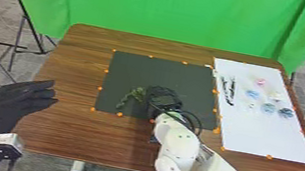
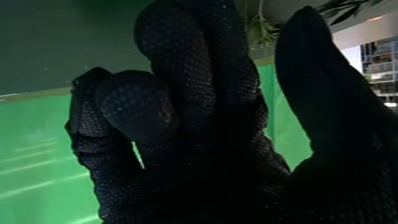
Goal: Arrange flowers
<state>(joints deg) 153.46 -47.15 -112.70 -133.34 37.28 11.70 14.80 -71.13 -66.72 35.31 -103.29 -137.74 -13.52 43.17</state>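
Sprig (image 1: 135,95), just one, on black mat (image 1: 151,73)

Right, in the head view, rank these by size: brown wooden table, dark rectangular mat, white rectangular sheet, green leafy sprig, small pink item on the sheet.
Largest to smallest:
Brown wooden table
Dark mat and white sheet: too alike to rank
Green sprig
Pink item

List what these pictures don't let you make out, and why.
Head view: what the blue pieces on the white sheet are; too small.
Right wrist view: how far the dark leaves go; cut by the edge.
Right wrist view: part of the green sprig; hidden behind the right hand.
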